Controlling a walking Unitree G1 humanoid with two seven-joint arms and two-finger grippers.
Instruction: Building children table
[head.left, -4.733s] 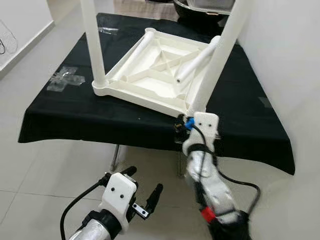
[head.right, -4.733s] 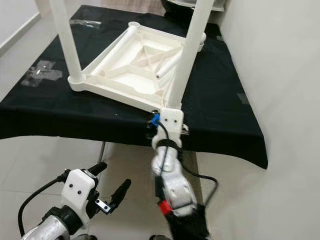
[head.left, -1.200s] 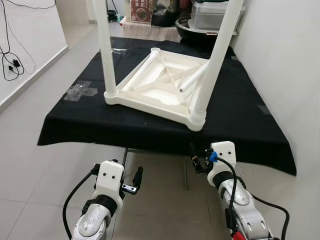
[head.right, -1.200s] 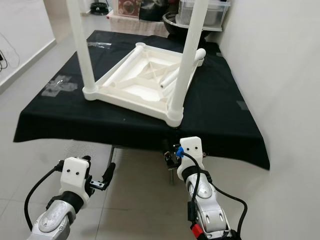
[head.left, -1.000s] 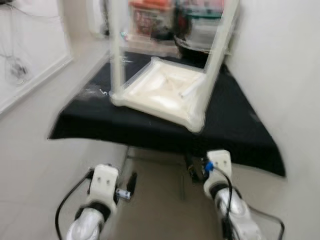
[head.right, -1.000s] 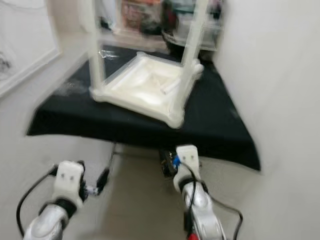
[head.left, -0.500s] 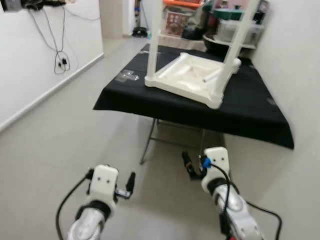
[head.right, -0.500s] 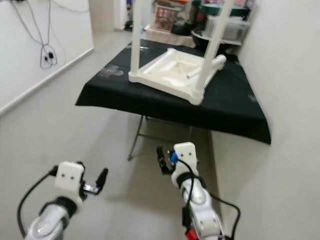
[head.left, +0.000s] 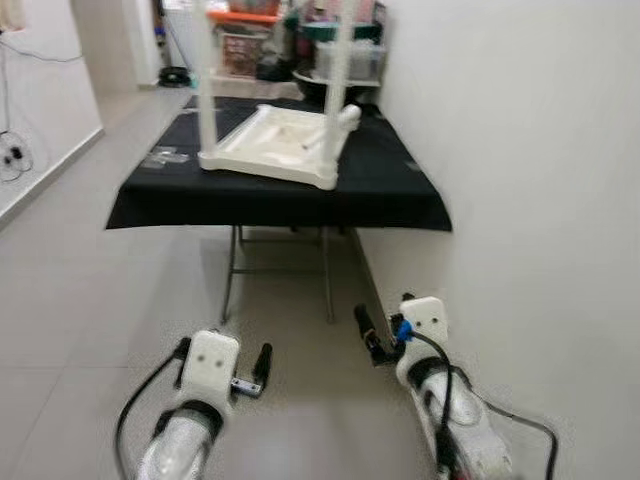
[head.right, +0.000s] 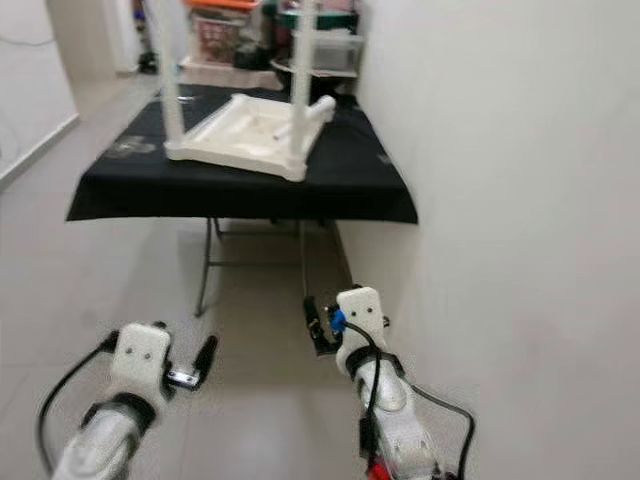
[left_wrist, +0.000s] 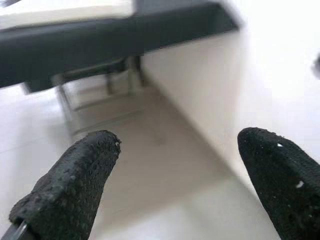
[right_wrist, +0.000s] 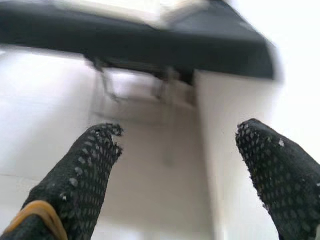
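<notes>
Children's table (head.left: 270, 145): a white plastic table is seen upside down on the black-covered table (head.left: 400, 205), well ahead of the robot; two of its white legs (head.left: 341, 60) are stood upright at the near corners, and another leg appears to be laid loose inside the upturned top.
Black-covered table: it is placed against the white wall (head.left: 520, 150) on the robot's right, with metal folding legs (head.left: 232, 275) seen beneath the cloth.
Left gripper (left_wrist: 175, 175): it is held a little above table height over the tiled floor (head.left: 80, 300), well apart from the table; the two black fingers (left_wrist: 75, 185) are spread wide and nothing is held between them.
Right gripper (right_wrist: 185, 170): it is held a little above table height near the wall, also well short of the table; its fingers (right_wrist: 85, 170) are likewise parted widely, with nothing gripped.
Background: storage boxes and clutter (head.left: 300, 40) are seen behind the table, blurred.
Tape patches (head.left: 160, 157): pale pieces are seen on the cloth by the robot's-left side of the white table.
</notes>
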